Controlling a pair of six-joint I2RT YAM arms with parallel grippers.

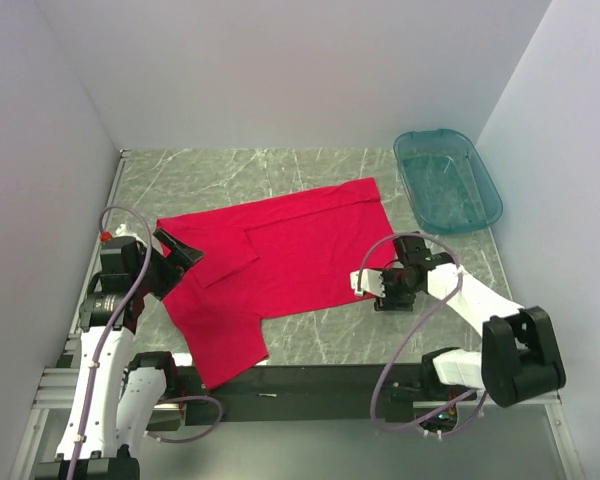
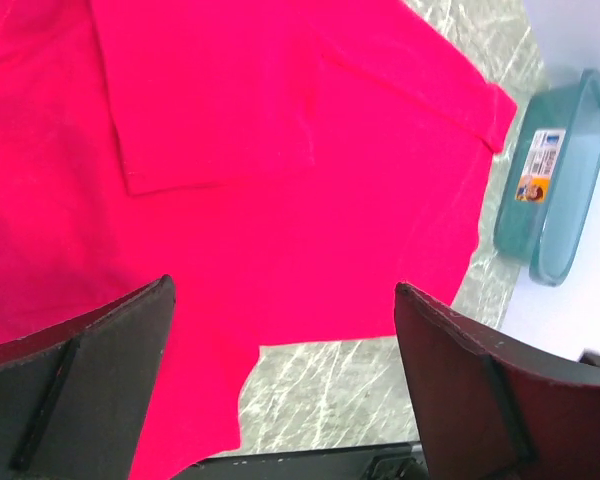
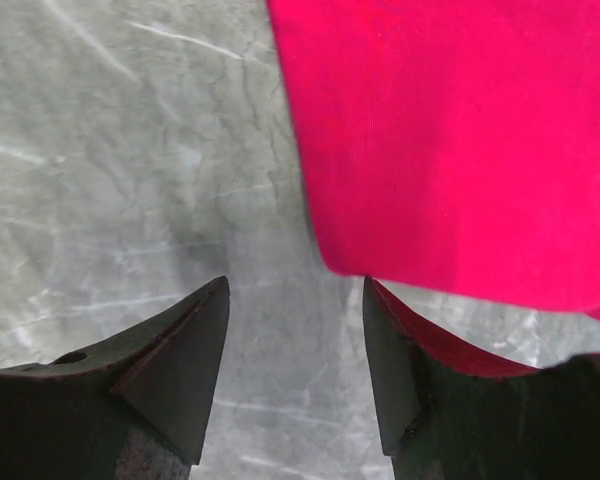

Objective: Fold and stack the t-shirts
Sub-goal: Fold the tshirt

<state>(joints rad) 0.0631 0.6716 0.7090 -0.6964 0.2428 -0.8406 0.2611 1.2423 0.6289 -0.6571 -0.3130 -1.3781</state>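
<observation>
Arms, top view: left arm (image 1: pixel 105 370) and right arm (image 1: pixel 480 315) rise from the near edge and lean in from opposite sides, so each can take one side of the cloth.
T-shirt, top view: one red t-shirt (image 1: pixel 300 250) lies spread on the marbled surface (image 1: pixel 240 170). A sleeve flap is turned in over the body, and the shirt's near-left part reaches the surface's near edge. Folding looks barely begun, and no stack is in sight.
Left hand, top view: left hand (image 1: pixel 183 252) sits over the shirt's left edge, placed, I judge, to pick up that side.
Right hand, top view: right hand (image 1: pixel 378 290) sits at the shirt's near-right corner, low over the surface.
Bin, top view: teal plastic bin (image 1: pixel 448 182) stands at the far right, apart from the shirt, with nothing visible inside.
Left wrist view: fingers (image 2: pixel 90 380) are spread wide over red cloth, with nothing gripped. The turned-in sleeve's hem shows above them, and the bin's sticker label (image 2: pixel 538 165) is at the right.
Right wrist view: fingers (image 3: pixel 170 360) are parted about halfway, with only bare surface between them. The shirt's edge runs beside the right finger; I cannot tell whether it touches.
Next move: likely the right hand alone closes on the near-right corner and folds it over, while the left stays open. The right one looks to need a shift toward the cloth first.
</observation>
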